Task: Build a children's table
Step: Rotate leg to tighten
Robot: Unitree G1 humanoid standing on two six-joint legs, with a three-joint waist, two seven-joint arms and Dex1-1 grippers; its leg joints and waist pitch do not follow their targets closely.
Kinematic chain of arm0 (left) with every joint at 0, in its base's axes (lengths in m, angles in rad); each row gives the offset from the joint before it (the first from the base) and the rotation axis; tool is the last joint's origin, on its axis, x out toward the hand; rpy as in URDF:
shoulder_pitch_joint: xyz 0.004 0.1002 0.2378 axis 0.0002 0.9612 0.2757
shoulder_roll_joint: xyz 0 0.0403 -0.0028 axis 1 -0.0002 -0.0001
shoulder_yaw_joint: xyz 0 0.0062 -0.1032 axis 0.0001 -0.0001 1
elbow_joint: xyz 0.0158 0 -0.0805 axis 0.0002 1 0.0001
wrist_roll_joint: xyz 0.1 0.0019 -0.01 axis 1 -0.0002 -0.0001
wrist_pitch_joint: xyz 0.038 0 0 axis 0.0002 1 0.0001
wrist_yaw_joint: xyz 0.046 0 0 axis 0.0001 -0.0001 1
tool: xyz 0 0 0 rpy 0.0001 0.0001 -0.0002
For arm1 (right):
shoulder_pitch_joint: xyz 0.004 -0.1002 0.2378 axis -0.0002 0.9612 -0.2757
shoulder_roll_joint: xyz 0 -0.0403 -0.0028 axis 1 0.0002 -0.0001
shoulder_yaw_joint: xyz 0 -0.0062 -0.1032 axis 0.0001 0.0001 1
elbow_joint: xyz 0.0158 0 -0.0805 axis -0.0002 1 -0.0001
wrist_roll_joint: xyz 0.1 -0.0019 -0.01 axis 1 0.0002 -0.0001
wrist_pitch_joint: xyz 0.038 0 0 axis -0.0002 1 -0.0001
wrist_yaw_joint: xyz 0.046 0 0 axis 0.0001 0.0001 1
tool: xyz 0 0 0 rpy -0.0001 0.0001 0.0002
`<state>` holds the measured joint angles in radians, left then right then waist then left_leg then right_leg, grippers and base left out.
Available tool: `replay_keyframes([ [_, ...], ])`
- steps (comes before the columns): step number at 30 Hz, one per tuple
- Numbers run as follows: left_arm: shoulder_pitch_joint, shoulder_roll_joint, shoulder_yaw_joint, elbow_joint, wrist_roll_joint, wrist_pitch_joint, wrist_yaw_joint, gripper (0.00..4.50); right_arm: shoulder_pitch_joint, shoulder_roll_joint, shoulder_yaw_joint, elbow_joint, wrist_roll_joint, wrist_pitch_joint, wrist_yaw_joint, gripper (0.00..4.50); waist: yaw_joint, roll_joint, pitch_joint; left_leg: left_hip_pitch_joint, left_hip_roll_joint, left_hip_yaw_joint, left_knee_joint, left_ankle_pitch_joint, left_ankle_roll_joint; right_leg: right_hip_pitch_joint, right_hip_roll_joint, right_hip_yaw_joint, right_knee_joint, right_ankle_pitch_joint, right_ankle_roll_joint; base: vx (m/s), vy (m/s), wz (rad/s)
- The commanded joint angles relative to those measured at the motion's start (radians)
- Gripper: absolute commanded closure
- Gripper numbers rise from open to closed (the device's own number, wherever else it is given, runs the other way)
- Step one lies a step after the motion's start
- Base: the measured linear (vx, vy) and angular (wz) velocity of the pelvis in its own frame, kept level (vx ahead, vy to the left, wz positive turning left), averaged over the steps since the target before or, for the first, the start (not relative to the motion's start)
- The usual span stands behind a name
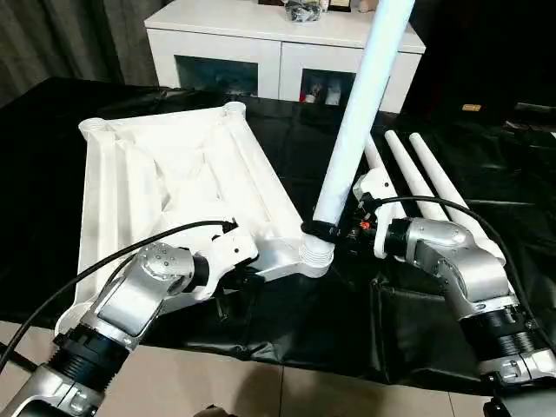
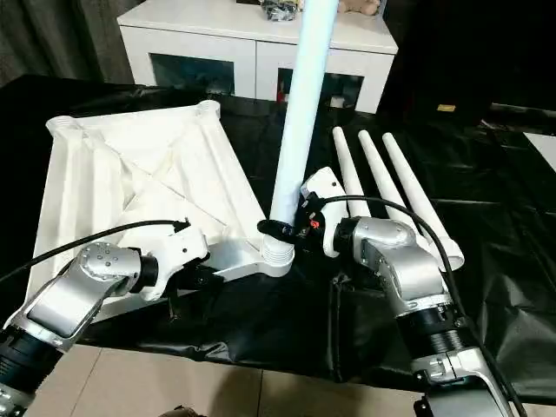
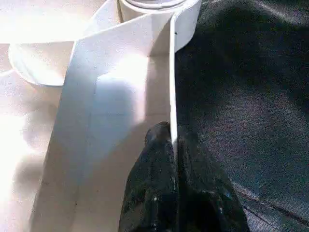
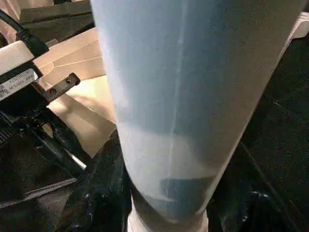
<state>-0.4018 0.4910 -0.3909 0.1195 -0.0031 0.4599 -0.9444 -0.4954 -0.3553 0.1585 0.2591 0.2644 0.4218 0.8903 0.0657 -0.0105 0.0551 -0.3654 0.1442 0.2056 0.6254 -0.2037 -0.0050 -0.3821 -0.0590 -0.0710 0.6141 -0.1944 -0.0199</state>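
Black sheeting covers a work table; tabletop lies underside-up at frame left. Right gripper fingers clasp an upright leg in the near corner socket, long axis leaning upper right. Left gripper fingers pinch the tabletop's edge rib.

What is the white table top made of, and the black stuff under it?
The table top looks like smooth moulded plastic: thin ribs and round corner sockets show on its underside. The standing leg looks like the same plain white plastic. The black sheet looks like thin plastic film or cloth: it creases and shines faintly.
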Motion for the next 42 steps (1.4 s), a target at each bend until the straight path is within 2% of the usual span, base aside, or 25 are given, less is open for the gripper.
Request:
replay_keyframes([
  [1,-0.026,-0.021,0.048,-0.009,-0.016,-0.019,0.038,4.50,0.052,-0.005,0.041,0.095,-0.045,0.045,-0.015,2.68,-0.005,-0.002,-0.045,0.028,0.101,-0.063,-0.101,-0.341,-0.050,0.010,-0.117,0.072,-0.098,-0.440,-0.154,0.000,0.000,0.00],
  [4,-0.062,-0.067,0.087,0.081,0.011,0.017,0.155,4.50,0.029,0.048,0.010,0.178,-0.092,0.015,-0.171,2.68,-0.013,-0.001,-0.040,0.031,0.096,-0.065,-0.099,-0.384,-0.061,0.004,-0.117,0.069,-0.107,-0.507,-0.147,0.000,0.000,0.00],
  [6,-0.077,-0.091,0.099,0.112,0.018,0.035,0.198,4.50,0.015,0.078,-0.010,0.221,-0.110,0.008,-0.257,2.69,-0.023,-0.004,-0.034,0.042,0.091,-0.074,-0.095,-0.455,-0.072,-0.003,-0.121,0.060,-0.125,-0.651,-0.100,0.000,0.000,0.00],
  [8,-0.102,-0.152,0.105,0.150,0.031,0.077,0.275,4.50,-0.018,0.138,-0.052,0.303,-0.133,-0.010,-0.429,2.69,-0.032,-0.002,-0.033,0.046,0.088,-0.081,-0.094,-0.491,-0.080,-0.009,-0.120,0.050,-0.134,-0.709,-0.070,0.000,0.000,0.00],
  [11,-0.136,-0.225,0.112,0.194,0.037,0.118,0.351,4.50,-0.061,0.200,-0.086,0.384,-0.144,-0.037,-0.579,2.69,-0.050,0.002,-0.034,0.054,0.087,-0.090,-0.096,-0.554,-0.096,-0.009,-0.118,0.036,-0.142,-0.715,-0.049,0.000,0.000,0.00],
  [13,-0.191,-0.326,0.122,0.265,0.050,0.160,0.463,4.50,-0.134,0.275,-0.136,0.504,-0.136,-0.092,-0.765,2.69,-0.066,0.020,-0.031,0.061,0.094,-0.102,-0.114,-0.673,-0.122,-0.001,-0.103,0.006,-0.144,-0.638,-0.045,-0.016,0.026,-0.04],
  [15,-0.231,-0.394,0.123,0.308,0.059,0.173,0.521,4.50,-0.184,0.324,-0.171,0.580,-0.121,-0.128,-0.861,2.69,-0.076,0.030,-0.031,0.043,0.107,-0.106,-0.158,-0.786,-0.152,0.021,-0.084,-0.007,-0.107,-0.493,-0.060,-0.033,0.053,-0.05],
  [16,-0.254,-0.428,0.125,0.333,0.061,0.171,0.549,4.50,-0.211,0.345,-0.185,0.620,-0.115,-0.146,-0.899,2.69,-0.070,0.027,-0.040,0.011,0.120,-0.081,-0.221,-0.833,-0.158,0.059,-0.058,-0.011,0.005,-0.288,-0.088,0.000,0.000,0.00],
  [17,-0.262,-0.441,0.128,0.345,0.059,0.168,0.562,4.50,-0.222,0.351,-0.190,0.636,-0.114,-0.155,-0.914,2.69,-0.059,0.025,-0.037,0.009,0.115,-0.057,-0.237,-0.825,-0.160,0.049,-0.052,-0.006,0.017,-0.261,-0.098,0.000,0.000,0.00],
  [18,-0.271,-0.453,0.131,0.352,0.057,0.167,0.572,4.50,-0.235,0.360,-0.201,0.655,-0.106,-0.160,-0.935,2.69,-0.064,-0.012,-0.047,0.060,0.079,-0.033,-0.173,-0.734,-0.141,-0.003,-0.080,0.021,-0.066,-0.401,-0.098,0.000,0.000,0.00],
  [19,-0.278,-0.464,0.137,0.357,0.057,0.167,0.583,4.50,-0.251,0.370,-0.210,0.675,-0.103,-0.169,-0.947,2.69,-0.048,-0.044,-0.038,0.136,0.022,-0.026,0.011,-0.493,-0.058,-0.095,-0.166,0.039,-0.213,-0.791,-0.041,0.016,-0.054,0.20],
  [20,-0.283,-0.469,0.141,0.356,0.058,0.170,0.590,4.50,-0.267,0.379,-0.219,0.694,-0.100,-0.174,-0.957,2.69,-0.044,-0.043,-0.035,0.104,0.025,-0.045,0.030,-0.348,-0.017,-0.054,-0.212,0.062,-0.222,-0.899,-0.021,0.016,-0.054,0.20],
  [21,-0.283,-0.470,0.145,0.352,0.057,0.173,0.592,4.50,-0.278,0.384,-0.222,0.708,-0.101,-0.180,-0.963,2.69,-0.029,-0.019,-0.045,-0.010,0.056,-0.089,-0.033,-0.176,0.000,0.067,-0.223,0.067,-0.159,-0.819,-0.017,0.081,-0.006,-0.16],
  [22,-0.283,-0.469,0.148,0.349,0.058,0.175,0.594,4.50,-0.285,0.387,-0.222,0.717,-0.104,-0.185,-0.965,2.69,-0.025,-0.003,-0.051,0.016,0.085,-0.093,-0.098,-0.234,-0.020,0.025,-0.128,0.021,-0.126,-0.596,-0.031,0.087,0.041,-0.28],
  [23,-0.283,-0.469,0.148,0.349,0.058,0.175,0.594,4.50,-0.285,0.387,-0.222,0.717,-0.104,-0.185,-0.965,2.69,-0.025,-0.003,-0.051,0.016,0.085,-0.093,-0.098,-0.234,-0.020,0.025,-0.128,0.021,-0.126,-0.596,-0.031,0.087,0.041,-0.28],
  [24,-0.283,-0.465,0.152,0.348,0.059,0.176,0.594,4.50,-0.295,0.390,-0.223,0.732,-0.108,-0.195,-0.964,2.69,-0.051,0.011,-0.055,0.038,0.104,-0.097,-0.116,-0.359,-0.089,0.012,-0.097,0.021,-0.086,-0.262,-0.116,0.000,0.000,0.00],
  [25,-0.281,-0.458,0.156,0.344,0.060,0.179,0.591,4.50,-0.303,0.393,-0.226,0.744,-0.108,-0.201,-0.960,2.69,-0.056,0.005,-0.055,0.029,0.096,-0.090,-0.119,-0.388,-0.096,0.022,-0.104,0.023,-0.081,-0.180,-0.156,0.000,0.000,0.00],
  [26,-0.281,-0.441,0.161,0.337,0.069,0.178,0.593,4.50,-0.322,0.393,-0.218,0.779,-0.129,-0.232,-0.957,2.69,-0.060,0.001,-0.052,0.027,0.092,-0.087,-0.120,-0.416,-0.091,0.021,-0.107,0.024,-0.085,-0.206,-0.162,0.000,0.000,0.00],
  [28,-0.279,-0.437,0.163,0.334,0.068,0.179,0.591,4.50,-0.328,0.395,-0.226,0.790,-0.123,-0.246,-0.942,2.34,-0.065,-0.006,-0.047,0.042,0.074,-0.075,-0.101,-0.481,-0.057,0.007,-0.126,0.030,-0.122,-0.441,-0.140,0.000,0.000,0.00],
  [29,-0.278,-0.434,0.165,0.331,0.067,0.181,0.590,4.50,-0.332,0.395,-0.232,0.797,-0.121,-0.253,-0.938,2.13,-0.065,-0.006,-0.047,0.042,0.074,-0.075,-0.101,-0.481,-0.057,0.007,-0.126,0.030,-0.122,-0.441,-0.140,0.000,0.000,0.00],
  [31,-0.274,-0.425,0.164,0.326,0.068,0.183,0.581,4.50,-0.342,0.392,-0.234,0.807,-0.116,-0.277,-0.899,1.99,-0.066,-0.005,-0.047,0.027,0.081,-0.083,-0.105,-0.443,-0.037,0.014,-0.129,0.026,-0.131,-0.522,-0.093,0.000,0.000,0.00],
  [33,-0.272,-0.418,0.163,0.323,0.069,0.181,0.575,4.50,-0.347,0.388,-0.234,0.806,-0.117,-0.284,-0.890,1.84,-0.067,-0.003,-0.050,0.027,0.084,-0.083,-0.107,-0.428,-0.038,0.014,-0.127,0.026,-0.128,-0.488,-0.100,0.000,0.000,0.00],
  [35,-0.262,-0.396,0.156,0.308,0.072,0.174,0.557,4.50,-0.359,0.376,-0.242,0.799,-0.110,-0.290,-0.858,1.65,-0.066,-0.004,-0.058,0.009,0.090,-0.085,-0.110,-0.351,-0.036,0.028,-0.130,0.030,-0.113,-0.364,-0.134,0.000,0.000,0.00],
  [37,-0.254,-0.382,0.153,0.294,0.071,0.175,0.544,4.50,-0.363,0.360,-0.235,0.782,-0.112,-0.286,-0.818,1.43,-0.062,-0.002,-0.063,0.007,0.089,-0.069,-0.103,-0.257,0.003,0.024,-0.125,0.034,-0.098,-0.225,-0.202,0.000,0.000,0.00],
  [42,-0.242,-0.349,0.138,0.269,0.075,0.166,0.512,4.50,-0.348,0.321,-0.203,0.702,-0.119,-0.273,-0.678,0.99,-0.052,-0.001,-0.069,0.003,0.088,-0.059,-0.091,-0.155,0.048,0.025,-0.122,0.034,-0.087,-0.157,-0.248,0.000,0.000,0.00],
])
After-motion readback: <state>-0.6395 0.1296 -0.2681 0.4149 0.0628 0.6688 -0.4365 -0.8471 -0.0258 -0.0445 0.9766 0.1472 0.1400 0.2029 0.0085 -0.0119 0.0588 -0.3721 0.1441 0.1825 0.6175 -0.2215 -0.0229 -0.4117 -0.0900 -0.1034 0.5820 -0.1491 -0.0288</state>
